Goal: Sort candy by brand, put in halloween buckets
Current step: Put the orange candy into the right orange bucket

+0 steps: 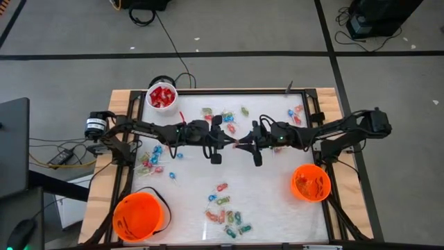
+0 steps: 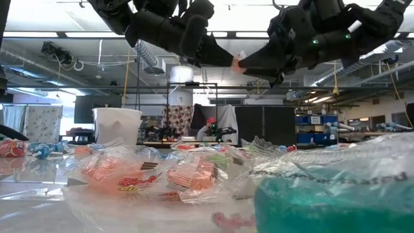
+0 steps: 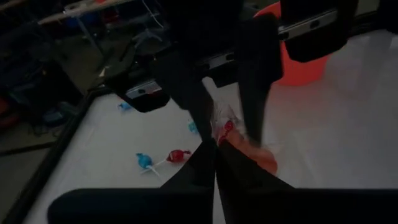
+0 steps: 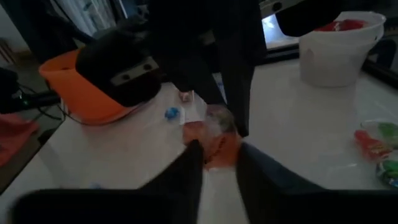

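Above the middle of the table (image 1: 125,201), the two arms meet tip to tip, apparently passing a clear-wrapped orange sweet (image 1: 239,144) from one to the other in mid-air. From its own wrist camera, the left gripper (image 3: 215,144) shows its fingers pressed together on one end of the wrapper, the sweet (image 3: 249,149) lying just beyond their tips. Opposite it, the right gripper (image 4: 217,152) has its fingers parted a little on either side of the same sweet (image 4: 214,140), which sits between their tips; whether they already bear on it cannot be told. A likely reason for the handover is reach: the small orange bucket (image 1: 310,182), already holding orange pieces, stands on the right arm's side, well apart from the meeting point. On the left arm's side, the large orange bucket (image 1: 139,216) sits at the near corner and the white pail (image 1: 161,96), full of red packets, at the far edge. Loose candy is scattered elsewhere: lollipops (image 1: 154,158) near the left arm, green and pink pieces (image 1: 229,221) at the near edge, and more (image 1: 223,118) beyond the grippers, all still to be sorted
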